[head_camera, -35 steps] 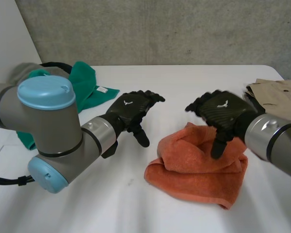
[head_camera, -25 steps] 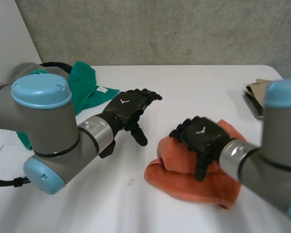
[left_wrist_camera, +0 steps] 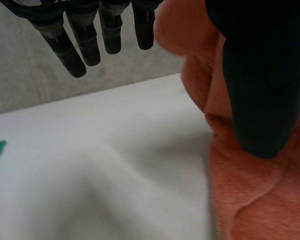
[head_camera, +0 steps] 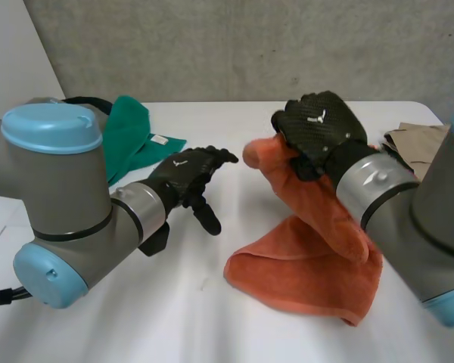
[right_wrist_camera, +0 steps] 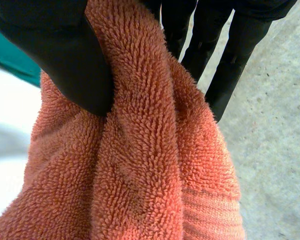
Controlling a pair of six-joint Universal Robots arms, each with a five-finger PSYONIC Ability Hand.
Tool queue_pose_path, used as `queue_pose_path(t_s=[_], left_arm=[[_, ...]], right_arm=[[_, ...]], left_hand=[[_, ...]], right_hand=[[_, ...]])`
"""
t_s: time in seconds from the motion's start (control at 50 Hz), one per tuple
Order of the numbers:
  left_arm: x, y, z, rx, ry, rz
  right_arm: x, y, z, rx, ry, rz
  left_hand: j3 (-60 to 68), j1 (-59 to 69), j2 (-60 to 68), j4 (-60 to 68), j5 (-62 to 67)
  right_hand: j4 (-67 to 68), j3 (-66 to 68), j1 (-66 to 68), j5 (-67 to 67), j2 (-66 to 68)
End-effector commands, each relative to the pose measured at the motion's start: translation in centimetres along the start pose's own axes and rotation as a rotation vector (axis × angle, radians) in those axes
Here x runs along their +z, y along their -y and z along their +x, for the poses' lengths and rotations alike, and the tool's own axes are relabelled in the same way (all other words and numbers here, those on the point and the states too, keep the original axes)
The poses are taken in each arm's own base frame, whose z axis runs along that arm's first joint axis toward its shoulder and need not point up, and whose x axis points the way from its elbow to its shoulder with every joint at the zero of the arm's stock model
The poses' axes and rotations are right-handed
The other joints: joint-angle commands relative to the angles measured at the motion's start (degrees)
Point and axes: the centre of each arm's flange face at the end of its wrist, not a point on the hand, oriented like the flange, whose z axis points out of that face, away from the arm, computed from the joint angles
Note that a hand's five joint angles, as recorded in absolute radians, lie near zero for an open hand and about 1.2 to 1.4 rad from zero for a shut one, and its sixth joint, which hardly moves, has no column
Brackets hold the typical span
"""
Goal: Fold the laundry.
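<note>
Right robot hand [head_camera: 318, 130] risen, orange towel [head_camera: 306, 253] bunched in grip.

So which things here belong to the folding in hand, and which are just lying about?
In the job: orange towel, held up by the right hand; left hand, open beside it.
Lying about: green cloth, beige garment, both untouched.

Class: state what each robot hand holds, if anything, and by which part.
The right hand grips the orange towel by a bunched part at its raised end; the left hand holds nothing.
</note>
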Motion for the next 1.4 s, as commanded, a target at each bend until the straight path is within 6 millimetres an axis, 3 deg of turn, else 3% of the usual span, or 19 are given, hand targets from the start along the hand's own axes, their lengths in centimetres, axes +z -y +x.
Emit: queue_pose_path(t_s=[0.02,0.2,0.34,0.52,0.58,0.6,0.62,0.72,0.76,0.82,0.88,1.0,1.12,1.2,1.24,1.26,1.28,1.32,1.4], left_arm=[[0.5,-1.6,0.8,-0.073,-0.020,-0.101],[2.8,-4.8,2.1,-0.079,-0.021,-0.213],[4.4,-4.6,2.5,-0.090,-0.011,-0.184],[5.7,-4.3,5.8,-0.136,-0.081,-0.143],[5.3,-4.4,6.8,-0.165,-0.107,-0.157],[5.1,-4.2,7.0,-0.176,-0.107,-0.157],[4.9,-4.1,7.0,-0.181,-0.101,-0.155],[3.7,-0.3,3.1,-0.175,0.086,-0.049],[2.4,2.0,0.4,-0.134,0.195,0.011],[0.4,4.2,-1.4,-0.036,0.248,0.054],[-0.7,4.9,-1.7,0.055,0.245,0.062],[-0.1,2.5,-1.3,0.259,0.180,-0.008],[3.9,-2.6,-2.4,0.277,0.238,-0.162],[5.0,-3.5,-2.9,0.263,0.298,-0.202],[5.0,-2.8,-2.7,0.257,0.306,-0.189],[5.0,-2.6,-2.7,0.256,0.305,-0.181],[4.9,-1.9,-2.6,0.253,0.302,-0.159],[4.5,-0.5,-2.4,0.252,0.294,-0.115],[3.1,2.4,-3.0,0.239,0.305,-0.034]], right_arm=[[-1.1,2.6,0.6,0.026,0.016,-0.008],[-3.2,6.6,0.8,0.126,0.000,0.126],[-5.1,9.8,1.5,0.257,-0.008,0.223],[-6.8,12.9,1.9,0.344,0.002,0.295],[-6.4,12.7,2.5,0.351,-0.018,0.289],[-5.7,12.0,3.2,0.352,-0.048,0.270],[-5.3,11.6,3.6,0.350,-0.060,0.260],[-2.3,7.4,6.2,0.338,-0.144,0.145],[-0.6,4.5,7.6,0.325,-0.175,0.064],[1.4,0.4,8.6,0.311,-0.180,-0.052],[2.6,-2.6,8.5,0.305,-0.158,-0.135],[5.3,-9.6,6.0,0.282,-0.026,-0.348],[8.6,-14.6,4.5,0.181,-0.022,-0.434],[10.1,-15.9,4.4,0.127,-0.085,-0.454],[10.4,-15.9,4.5,0.115,-0.115,-0.457],[10.5,-15.6,4.5,0.100,-0.142,-0.453],[10.5,-15.4,4.5,0.095,-0.154,-0.450],[10.4,-14.5,4.8,0.090,-0.182,-0.432],[9.1,-11.8,5.4,0.086,-0.225,-0.399]], left_hand=[[-2.44,-2.34,-2.00,-1.87,-2.98],[-2.44,-2.34,-2.00,-1.87,-2.98],[-2.44,-2.34,-2.00,-1.87,-2.98],[-2.44,-2.34,-2.00,-1.87,-2.98],[24.22,24.32,24.67,24.80,23.69],[55.32,55.42,55.76,55.90,54.79],[67.44,67.54,67.88,68.01,66.90],[67.56,67.66,68.00,68.13,67.02],[67.56,67.66,68.00,68.13,67.02],[67.56,67.66,68.00,68.13,67.02],[67.56,67.66,68.00,68.13,67.02],[67.56,67.66,68.00,68.13,67.02],[67.56,67.66,68.00,68.13,67.02],[67.56,67.66,68.00,68.13,67.02],[52.69,52.79,53.13,53.27,52.16],[43.78,43.88,44.22,44.36,43.25],[24.54,24.64,24.98,25.12,24.01],[7.63,7.73,8.08,8.21,7.10],[2.83,2.93,3.27,3.41,2.30]], right_hand=[[11.55,12.37,18.87,16.12,13.99],[11.55,12.37,18.87,16.12,13.99],[11.55,12.37,18.87,16.12,13.99],[11.55,12.37,18.87,16.12,13.99],[11.55,12.37,18.87,16.12,13.99],[11.55,12.37,18.87,16.12,13.99],[11.55,12.37,18.87,16.12,13.99],[11.55,12.37,18.87,16.12,13.99],[11.55,12.37,18.87,16.12,13.99],[11.55,12.37,18.87,16.12,13.99],[11.55,12.37,18.87,16.12,13.99],[11.55,12.37,18.87,16.12,13.99],[11.55,12.37,18.87,16.12,13.99],[11.55,12.37,18.87,16.12,13.99],[-10.39,-9.57,-3.07,-5.82,-7.95],[-36.49,-35.67,-29.16,-31.92,-34.04],[-45.57,-44.75,-38.25,-41.00,-43.13],[-53.54,-52.72,-46.22,-48.97,-51.10],[-58.45,-57.63,-51.13,-53.88,-56.01]])
